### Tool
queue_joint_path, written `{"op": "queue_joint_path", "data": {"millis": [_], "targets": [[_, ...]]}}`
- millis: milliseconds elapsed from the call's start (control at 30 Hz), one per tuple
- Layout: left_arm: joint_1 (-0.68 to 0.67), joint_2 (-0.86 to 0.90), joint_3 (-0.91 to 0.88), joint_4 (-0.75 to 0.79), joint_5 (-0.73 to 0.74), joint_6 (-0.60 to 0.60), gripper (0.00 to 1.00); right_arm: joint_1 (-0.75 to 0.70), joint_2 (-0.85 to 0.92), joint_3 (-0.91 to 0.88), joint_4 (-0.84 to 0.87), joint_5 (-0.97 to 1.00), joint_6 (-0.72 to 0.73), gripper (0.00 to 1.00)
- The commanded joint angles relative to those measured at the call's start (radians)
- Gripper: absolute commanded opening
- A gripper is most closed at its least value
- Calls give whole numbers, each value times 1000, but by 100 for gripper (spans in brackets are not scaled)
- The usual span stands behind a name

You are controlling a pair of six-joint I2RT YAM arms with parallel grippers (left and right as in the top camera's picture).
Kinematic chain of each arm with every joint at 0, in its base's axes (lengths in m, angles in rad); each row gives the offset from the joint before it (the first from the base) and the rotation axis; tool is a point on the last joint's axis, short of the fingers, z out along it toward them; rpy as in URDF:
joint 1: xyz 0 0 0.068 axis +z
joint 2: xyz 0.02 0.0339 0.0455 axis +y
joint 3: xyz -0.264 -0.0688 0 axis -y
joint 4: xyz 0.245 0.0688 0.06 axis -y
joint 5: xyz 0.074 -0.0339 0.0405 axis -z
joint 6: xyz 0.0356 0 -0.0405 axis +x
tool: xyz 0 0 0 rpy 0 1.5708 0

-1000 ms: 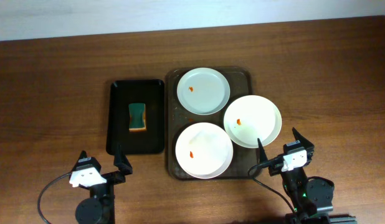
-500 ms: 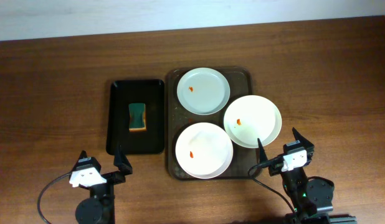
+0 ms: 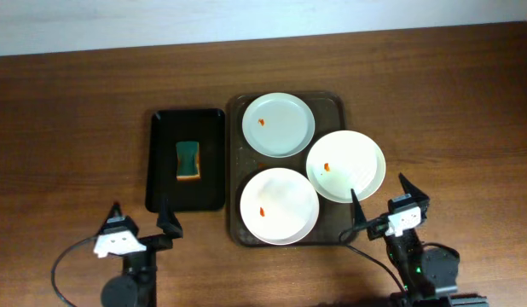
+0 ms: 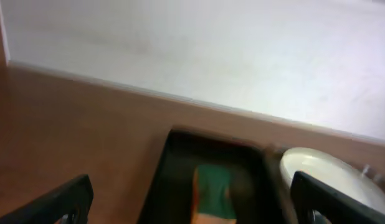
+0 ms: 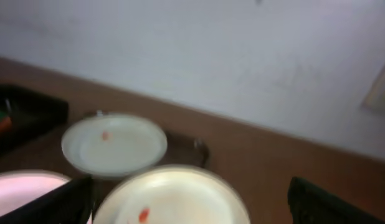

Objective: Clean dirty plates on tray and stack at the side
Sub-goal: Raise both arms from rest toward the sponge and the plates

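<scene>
Three white plates lie on the dark brown tray [image 3: 333, 107]: a back plate [image 3: 278, 124], a right plate [image 3: 346, 165] overhanging the tray's right rim, and a front plate [image 3: 279, 205]. Each carries a small orange-red spot. My left gripper [image 3: 140, 220] is open and empty near the front edge, in front of the black tray. My right gripper [image 3: 380, 198] is open and empty just in front of the right plate. The right wrist view shows the right plate [image 5: 174, 196] and back plate [image 5: 114, 143], blurred.
A smaller black tray [image 3: 165, 183] stands left of the brown tray and holds a green and yellow sponge [image 3: 188, 160]. The sponge [image 4: 214, 193] also shows in the left wrist view, between my fingers. A pale wall runs along the table's back edge.
Both grippers have shifted very slightly; the wrist views are blurred by motion. The plates, trays and sponge have not moved.
</scene>
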Motion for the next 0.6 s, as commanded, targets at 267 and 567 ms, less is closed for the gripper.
{"op": "queue_joint_path", "data": {"millis": [267,567], "targets": [[7,335,471,-55,101,10,100,6,336,492,-153,-173,95,98],[7,1178,1246,-763,209,10,100,6,1146,1255,-772,-197,114,98]]}}
